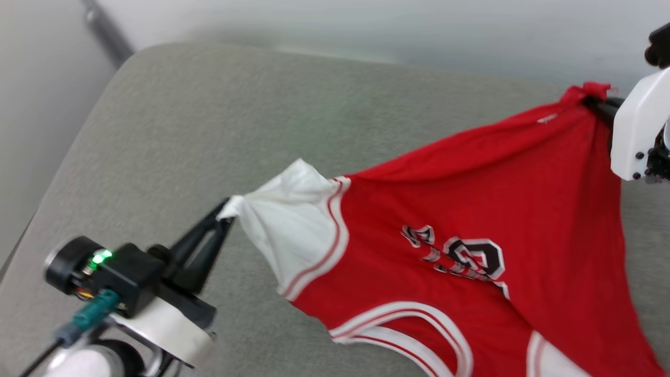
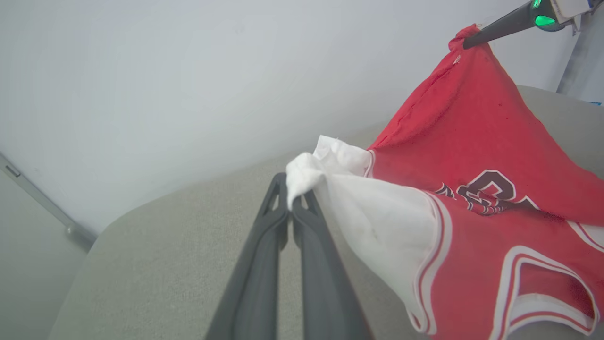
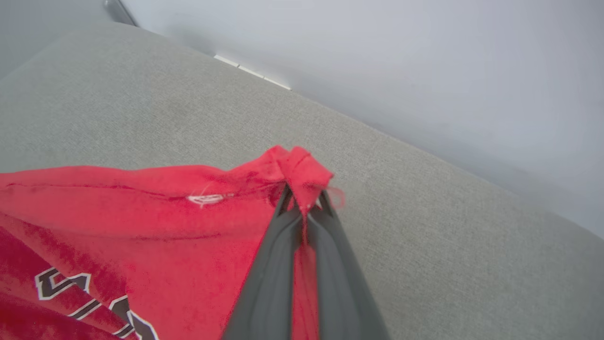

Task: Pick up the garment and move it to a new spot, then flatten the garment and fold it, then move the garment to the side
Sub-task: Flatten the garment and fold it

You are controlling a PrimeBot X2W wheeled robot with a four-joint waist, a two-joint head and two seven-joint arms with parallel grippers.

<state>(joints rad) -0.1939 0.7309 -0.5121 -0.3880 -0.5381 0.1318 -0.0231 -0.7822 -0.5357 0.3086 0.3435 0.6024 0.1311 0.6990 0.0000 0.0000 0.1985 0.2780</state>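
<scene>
**The left gripper and the right gripper are both closed on the red jersey T-shirt**

The left gripper's two long dark plastic fingers press together on the tip of a white short sleeve, which is bunched into a point. The right gripper pinches a small knot of cloth at the T-shirt's red edge. Between them the T-shirt hangs stretched above the grey-green woven cushion surface, which has a rounded corner. The cloth is a soft knit, a little fuzzy, with diagonal tension folds. The sleeve and neck openings have red-white striped trim. A black number with white outline is creased and looks like "23". The other lettering I cannot read.
</scene>
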